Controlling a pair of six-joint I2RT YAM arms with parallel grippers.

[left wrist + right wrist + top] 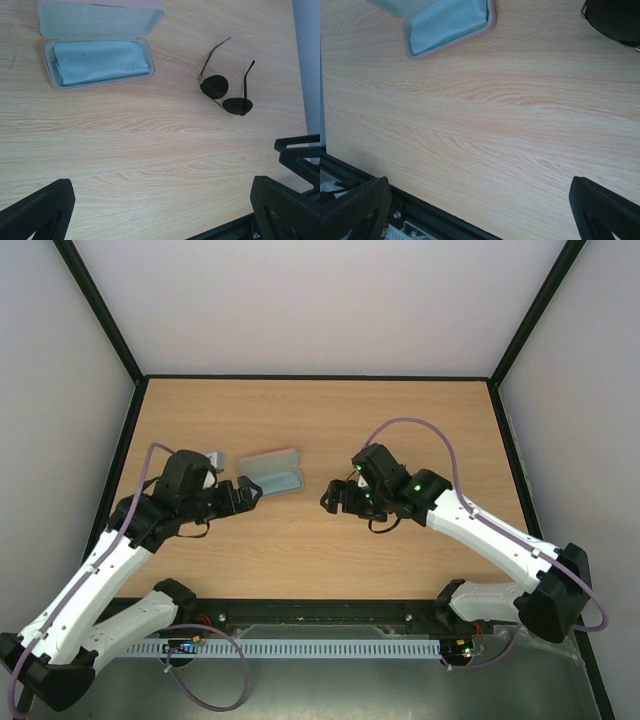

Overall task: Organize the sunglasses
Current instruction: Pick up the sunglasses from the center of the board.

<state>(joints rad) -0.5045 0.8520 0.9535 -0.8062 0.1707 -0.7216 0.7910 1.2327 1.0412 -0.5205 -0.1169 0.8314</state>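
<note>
Sunglasses lie flat on the table near its middle, arms unfolded, nothing touching them. Open case sits apart from them, toward the left edge, with a cloth in its tray. Left claw is spread wide and empty, beside the case on its near side. Right claw is likewise wide and empty, facing it across the middle.

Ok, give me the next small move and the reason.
Probably ease the open right gripper forward to the sunglasses. They lie unheld on the table with their arms unfolded, apart from the open case, and they sit at the top edge of the right wrist view.
</note>
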